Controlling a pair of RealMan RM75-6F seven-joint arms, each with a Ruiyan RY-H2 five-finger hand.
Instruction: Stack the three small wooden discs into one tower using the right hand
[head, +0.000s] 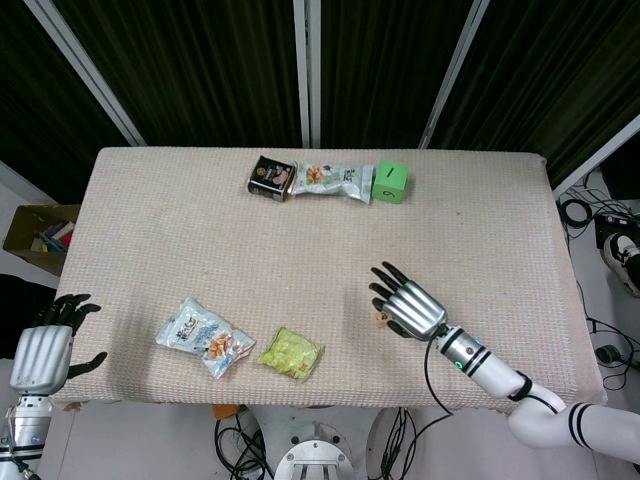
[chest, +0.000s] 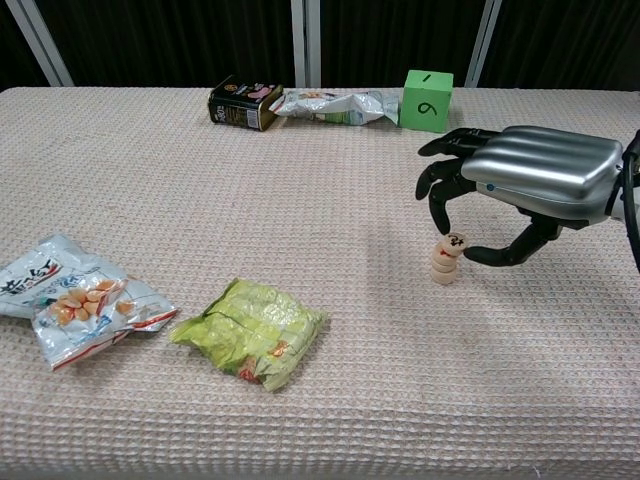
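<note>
Two small wooden discs (chest: 443, 268) stand stacked on the table right of centre. The third wooden disc (chest: 455, 241), marked in red, is pinched between the thumb and a finger of my right hand (chest: 520, 185), which holds it touching the top of the stack, shifted a little to the right. From the head view my right hand (head: 410, 308) covers most of the stack (head: 380, 319). My left hand (head: 45, 352) hangs off the table's front left corner, fingers apart and holding nothing.
A black tin (chest: 245, 104), a long snack bag (chest: 330, 105) and a green cube (chest: 428, 100) line the far edge. A white snack bag (chest: 70, 300) and a green packet (chest: 250, 333) lie front left. A cardboard box (head: 35, 235) sits off the table's left side.
</note>
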